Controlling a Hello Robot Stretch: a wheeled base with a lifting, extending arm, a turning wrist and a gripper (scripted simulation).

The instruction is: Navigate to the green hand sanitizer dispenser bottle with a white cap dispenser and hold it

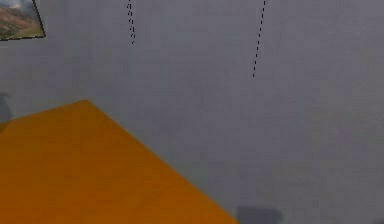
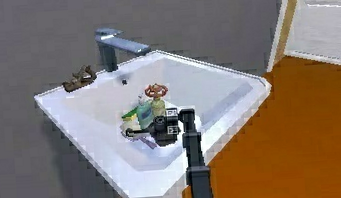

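In the arm side view a small green bottle shape with a pale top [image 2: 138, 113] lies in the basin of a white sink [image 2: 74, 112]. Beside it stands a brown-red round thing on a short stem [image 2: 157, 90]. The dark arm [image 2: 198, 170] rises from the bottom edge into the basin. My gripper [image 2: 138, 130] sits at the arm's far end, right at the green thing. I cannot tell whether it holds anything, nor whether it touches the bottle.
A grey faucet [image 2: 116, 46] stands at the sink's back, with a small brown thing [image 2: 79, 80] on the rim beside it. A white door [image 2: 325, 18] and orange floor [image 2: 316, 127] lie to the right. The forward view has a grey wall [image 1: 220, 110], orange floor [image 1: 70, 170] and a framed picture [image 1: 20, 18].
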